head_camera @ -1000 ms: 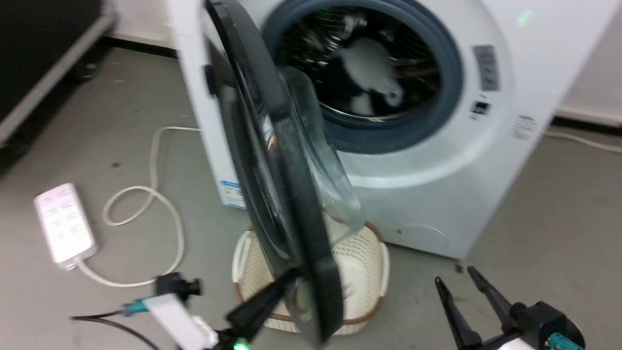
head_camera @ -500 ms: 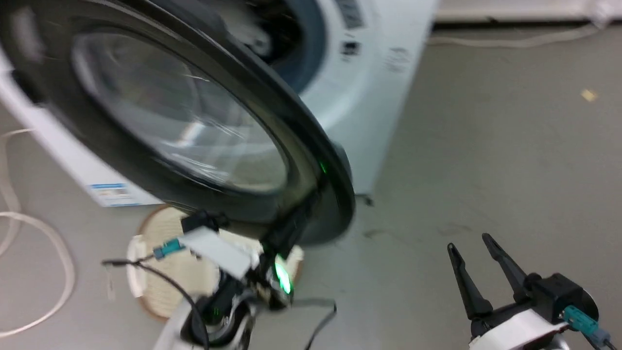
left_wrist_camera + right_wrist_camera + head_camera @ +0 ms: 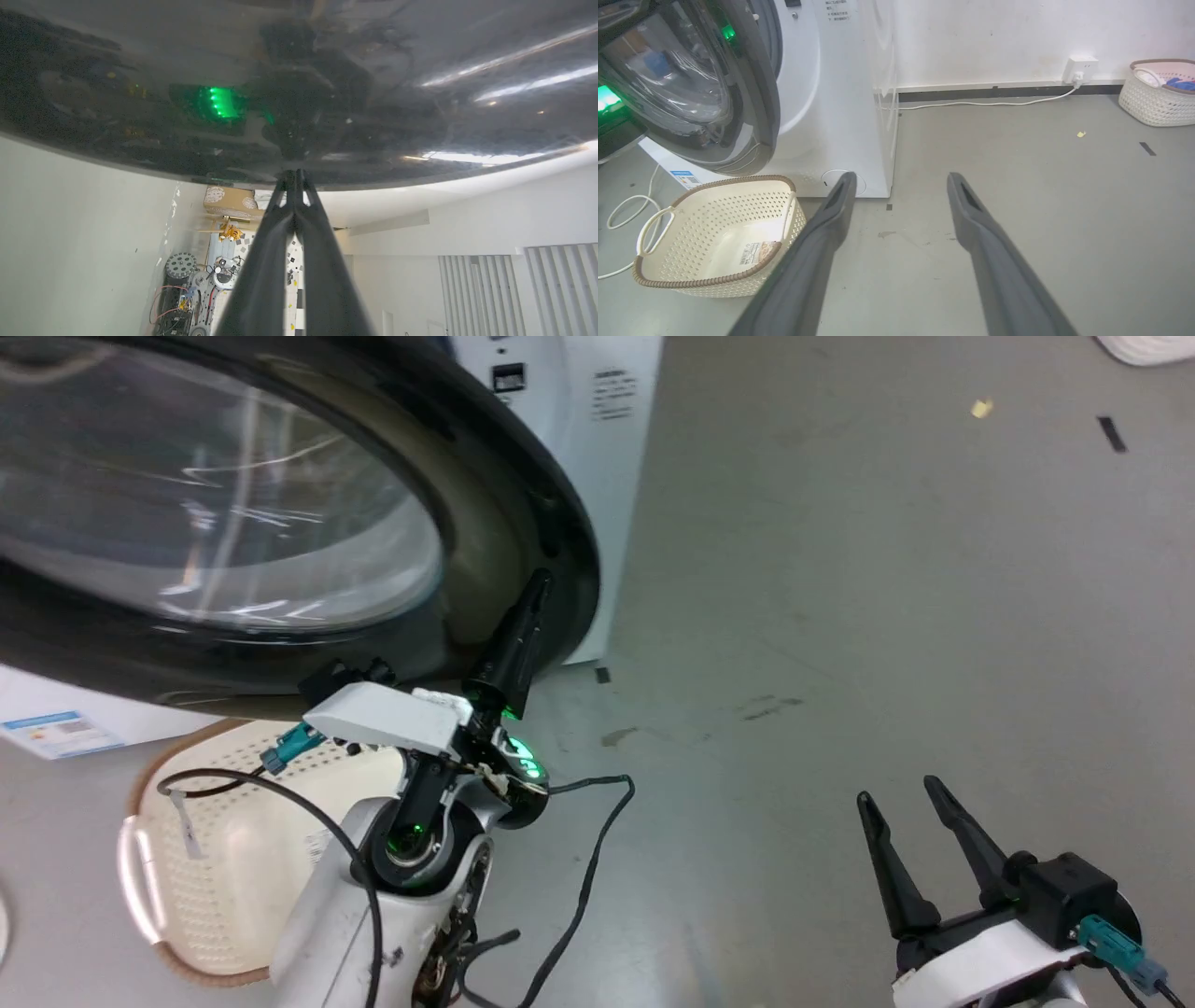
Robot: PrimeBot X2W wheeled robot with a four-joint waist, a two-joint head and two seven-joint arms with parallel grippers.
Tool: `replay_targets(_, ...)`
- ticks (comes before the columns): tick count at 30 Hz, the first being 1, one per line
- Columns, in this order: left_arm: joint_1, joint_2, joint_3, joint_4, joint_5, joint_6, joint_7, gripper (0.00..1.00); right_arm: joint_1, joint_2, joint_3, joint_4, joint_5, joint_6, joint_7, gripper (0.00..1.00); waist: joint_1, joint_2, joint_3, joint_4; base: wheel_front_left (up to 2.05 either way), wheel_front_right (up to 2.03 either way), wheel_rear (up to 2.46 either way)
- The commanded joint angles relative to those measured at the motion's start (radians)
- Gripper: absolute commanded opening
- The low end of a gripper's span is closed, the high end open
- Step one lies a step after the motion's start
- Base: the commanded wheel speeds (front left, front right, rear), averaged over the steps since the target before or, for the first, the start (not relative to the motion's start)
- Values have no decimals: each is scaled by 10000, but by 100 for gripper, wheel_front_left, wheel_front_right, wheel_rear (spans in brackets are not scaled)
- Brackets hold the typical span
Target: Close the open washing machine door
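Position of the large round washing machine door, glossy black rim around a bulging clear glass window: ajar, swung part way toward the front of the white front-loading washing machine, not yet seated. In the right wrist view the door stood at an angle off the machine's front panel, a gap showing behind its rim.

Left pincer: two dark fingers pressed together, nothing between them, tips against the outer face of the black rim near the door's free edge. Left wrist view confirmed contact; the closed tips met the glossy rim, which reflected a green light.

Right pincer: fingers spread apart, empty, held low over the grey floor, well apart from the machine. Its own camera showed the same spread.

Cream perforated plastic basket with brown rim sat on the floor below the door, just beside the machine's base.
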Motion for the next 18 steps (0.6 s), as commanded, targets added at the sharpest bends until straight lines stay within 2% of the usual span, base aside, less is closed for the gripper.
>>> replay_targets(1,157,30,-14,-145,128,-46,9,0,-100,47,2,-96,1,10,-41,100,-2,-1,-164,312,0,0,0)
replay_targets(6,1004,67,-55,-814,949,-48,112,0,82,-10,-31,-284,-30,10,-42,100,-2,-1,-621,1064,0,0,0)
replay_targets(10,2019,453,-299,-1696,2238,-48,-82,0,321,-85,-84,-451,-53,10,-42,100,-2,-1,-1118,1729,0,0,0)
replay_targets(11,2302,610,-354,-1894,2629,-48,-259,12,387,-100,-84,-492,-62,10,-42,100,-2,-1,-1238,1872,0,0,0)
replay_targets(12,2581,776,-399,-2021,3042,-48,-505,45,458,-115,-107,-538,-71,10,-42,100,-2,-1,-1359,2042,0,0,0)
replay_targets(13,2817,976,-469,-2084,3519,-48,-780,100,536,-128,-153,-584,-81,10,-43,100,-2,-1,-1488,2233,0,0,0)
replay_targets(18,3647,2060,-827,-1853,6504,-49,-2701,100,925,-148,-235,-789,-131,10,-43,100,-2,-1,-2064,3023,0,0,0)
